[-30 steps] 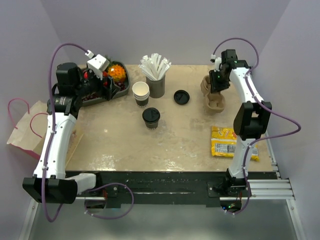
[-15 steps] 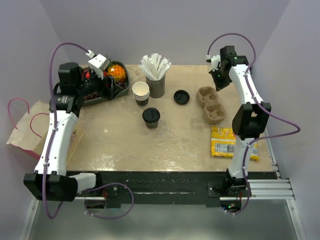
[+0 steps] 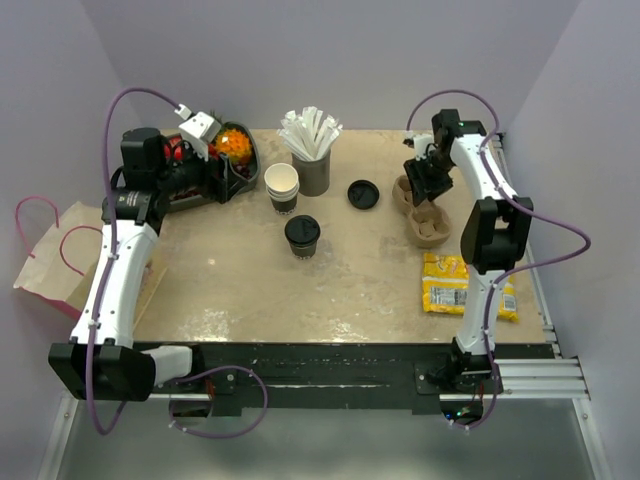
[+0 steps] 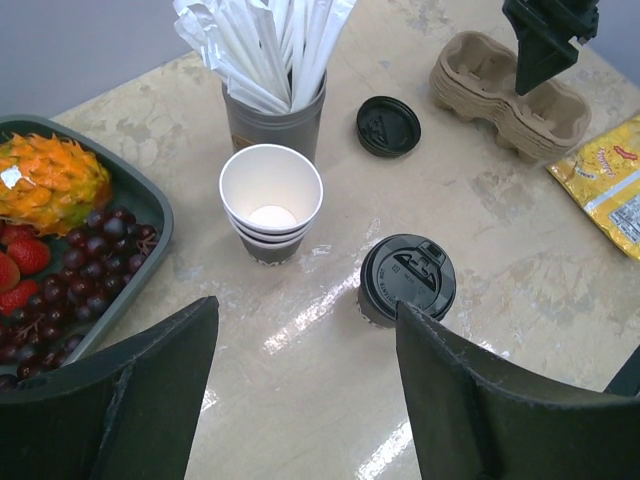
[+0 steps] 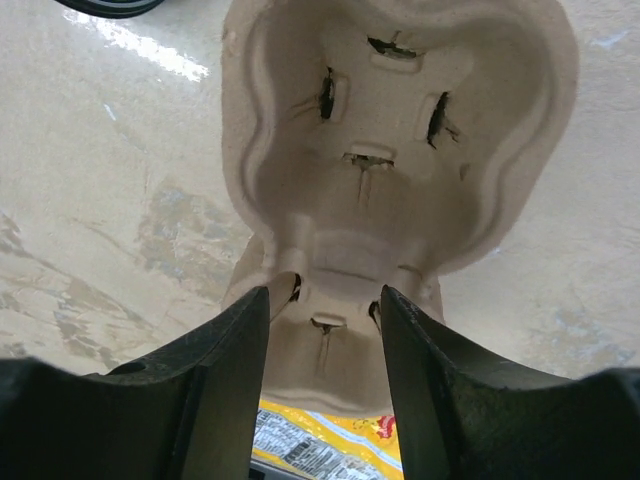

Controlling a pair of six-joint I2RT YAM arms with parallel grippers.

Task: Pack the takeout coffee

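The takeout coffee (image 3: 302,233), a dark cup with a black lid (image 4: 407,277), stands upright mid-table. My left gripper (image 3: 222,172) hovers open over the back-left, well above and short of the cup; its wide fingers (image 4: 305,320) hold nothing. A tan two-pocket cardboard carrier (image 3: 430,225) lies flat at the right. My right gripper (image 3: 425,185) hangs just over the carrier's far pocket. In the right wrist view its jaws (image 5: 325,295) stand apart on either side of one carrier (image 5: 400,120) pocket, gripping nothing.
A stack of lidless white-rimmed cups (image 3: 282,185) and a grey holder of white straws (image 3: 312,165) stand behind the coffee. A loose black lid (image 3: 362,194) lies near the carrier. A fruit tray (image 4: 150,200) sits back left, a yellow snack packet (image 3: 450,285) front right, a paper bag (image 3: 50,260) off the left edge.
A second ago the right gripper held the carrier tilted up. It let go, the carrier dropped flat, the gripper rose back, then came down over it with jaws parted. The left arm barely moved.
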